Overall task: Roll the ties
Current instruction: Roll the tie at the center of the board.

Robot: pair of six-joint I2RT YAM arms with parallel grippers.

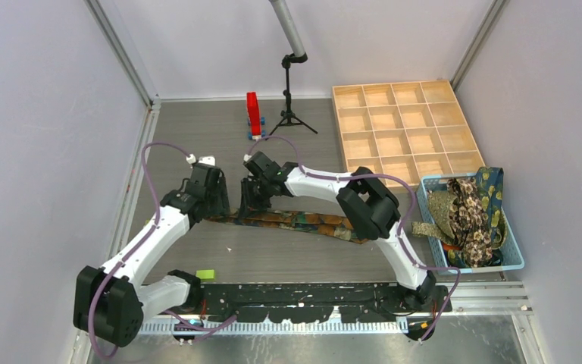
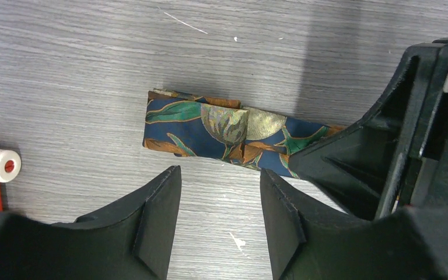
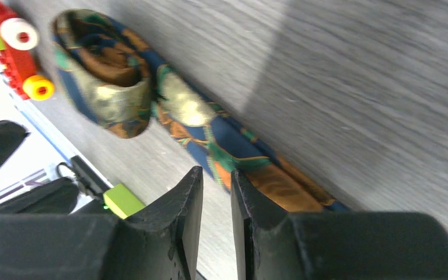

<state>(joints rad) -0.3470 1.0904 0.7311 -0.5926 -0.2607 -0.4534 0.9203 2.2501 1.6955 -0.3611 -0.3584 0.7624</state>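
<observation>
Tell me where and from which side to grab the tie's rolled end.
Take the rolled end of the tie from above, the left gripper spanning the coil along the tie's length. The coil lies on the table with its spiral sides facing the tie's edges; squeezing its wound faces likely keeps it together.

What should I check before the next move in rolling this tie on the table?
1. Left gripper open and empty: ok.
2. Right gripper gripping the tie: not ok; its narrow gap is empty and the tie runs past its fingers.
3. Rolled end formed: ok, a coil shows in the right wrist view.
4. Roll tight enough: cannot tell.
5. Unrolled length lying straight: ok.
6. Blue basket apart from the tie: ok.
</observation>
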